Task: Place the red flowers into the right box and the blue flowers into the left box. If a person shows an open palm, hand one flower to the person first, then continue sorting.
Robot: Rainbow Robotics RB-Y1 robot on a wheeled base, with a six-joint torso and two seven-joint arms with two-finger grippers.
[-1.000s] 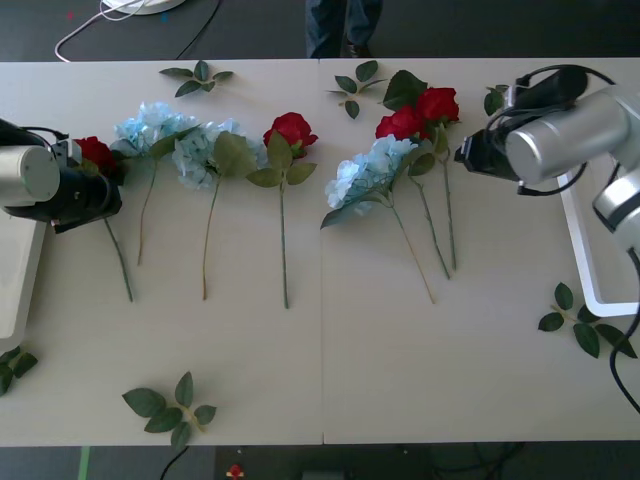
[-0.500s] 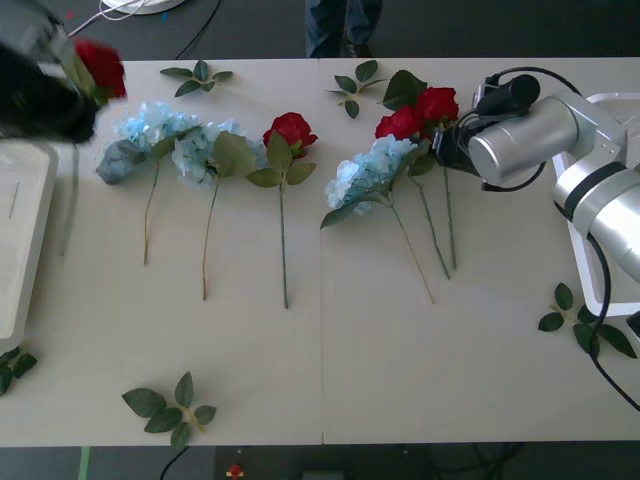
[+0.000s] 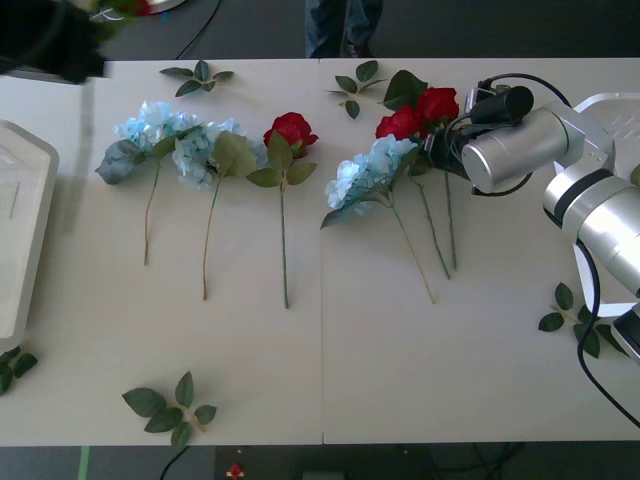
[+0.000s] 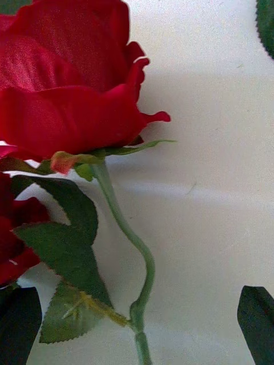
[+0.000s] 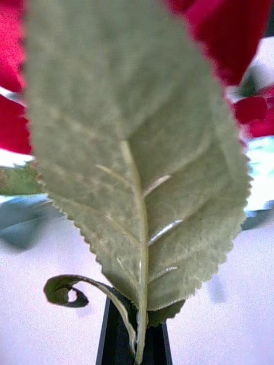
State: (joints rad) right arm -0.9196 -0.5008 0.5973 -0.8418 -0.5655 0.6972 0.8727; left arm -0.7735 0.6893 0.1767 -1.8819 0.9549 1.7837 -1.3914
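Note:
My left gripper [image 3: 88, 35] is raised over the table's far left corner, shut on the stem of a red flower [image 3: 135, 7]. In the left wrist view its black fingers [image 5: 117, 342] pinch the stem below a big leaf, with the red bloom [image 5: 240, 34] behind. My right gripper [image 3: 440, 150] is open beside two red flowers [image 3: 420, 112] lying at the far right. The stem [image 4: 128, 234] of one of them [image 4: 68, 85] lies between its fingers [image 4: 257, 319]. One more red flower [image 3: 291, 130] and three blue flowers [image 3: 150, 125] [image 3: 205, 150] [image 3: 365, 170] lie on the table. The left box [image 3: 20, 200] and right box [image 3: 612, 99] sit at the table's ends.
Loose green leaf sprigs lie at the far edge [image 3: 198, 78] [image 3: 355, 85], the near left [image 3: 170, 405] and the right [image 3: 580, 325]. A person's legs [image 3: 342, 25] stand beyond the far edge, with no hand in sight. The near half of the table [image 3: 400, 370] is mostly bare.
My left arm has lifted the red flower off the table and carried it up to the far left corner. My right gripper has moved left to the two red flowers.

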